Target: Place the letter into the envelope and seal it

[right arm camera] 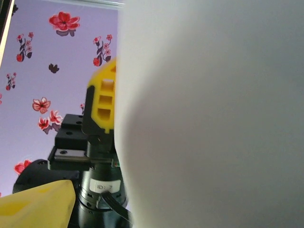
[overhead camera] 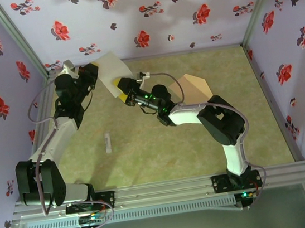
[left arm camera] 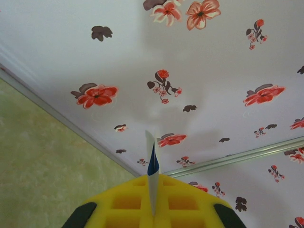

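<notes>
Holding the letter (overhead camera: 111,67) up off the tabletop (overhead camera: 158,158) at the far left, close to the back wall, white sheet tilted and hanging free. Pinched edge-on between the yellow pads (left arm camera: 133,191) of the left claw (left arm camera: 153,194), shut tight on it. Reaching in from the right with the right claw (overhead camera: 122,91), jaws spread wide about the sheet's lower edge and gripping nothing, going by its wrist view: blank paper close up, one yellow finger (right arm camera: 40,204) apart from it. Lying flat well to the right, partly behind the right arm: the envelope (overhead camera: 197,88). Nearer the arms, alone on the mat: a small white stick (overhead camera: 107,143).

Likely to go wrong from here:
- Closing the right claw askew and creasing the limp sheet.
- Pulling against the clamped left claw and tearing it.
- Releasing early and dropping it far from the envelope.
</notes>
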Robot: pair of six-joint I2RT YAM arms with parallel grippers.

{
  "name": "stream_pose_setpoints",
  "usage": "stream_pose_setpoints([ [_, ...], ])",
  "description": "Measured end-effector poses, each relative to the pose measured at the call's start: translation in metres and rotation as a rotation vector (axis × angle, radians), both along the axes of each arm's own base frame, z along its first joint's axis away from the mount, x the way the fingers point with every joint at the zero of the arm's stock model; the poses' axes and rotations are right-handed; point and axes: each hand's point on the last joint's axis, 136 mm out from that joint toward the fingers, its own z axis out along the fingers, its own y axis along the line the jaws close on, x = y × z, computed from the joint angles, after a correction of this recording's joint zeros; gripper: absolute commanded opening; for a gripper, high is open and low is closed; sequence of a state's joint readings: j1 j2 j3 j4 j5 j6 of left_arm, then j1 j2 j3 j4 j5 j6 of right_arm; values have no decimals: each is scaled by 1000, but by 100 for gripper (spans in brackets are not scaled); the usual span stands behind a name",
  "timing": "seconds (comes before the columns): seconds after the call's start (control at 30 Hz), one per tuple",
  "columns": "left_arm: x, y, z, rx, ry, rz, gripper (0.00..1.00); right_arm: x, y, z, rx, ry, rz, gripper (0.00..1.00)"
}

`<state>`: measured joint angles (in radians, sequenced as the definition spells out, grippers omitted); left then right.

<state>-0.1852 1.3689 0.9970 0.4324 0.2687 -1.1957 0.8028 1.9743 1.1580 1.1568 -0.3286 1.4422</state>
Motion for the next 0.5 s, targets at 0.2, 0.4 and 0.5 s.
stream_pose_setpoints([
  [0.2, -1, 0, -2, 1, 5, 0, 0, 9, -6, -1, 2, 6, -26, 78],
  [0.4, -2, 0, 0, 0, 0, 0, 0, 18, -15, -7, -4, 17, -57, 65],
  [0.5, -2, 0, 0, 0, 0, 0, 0, 21, -19, -12, -9, 28, -71, 59],
])
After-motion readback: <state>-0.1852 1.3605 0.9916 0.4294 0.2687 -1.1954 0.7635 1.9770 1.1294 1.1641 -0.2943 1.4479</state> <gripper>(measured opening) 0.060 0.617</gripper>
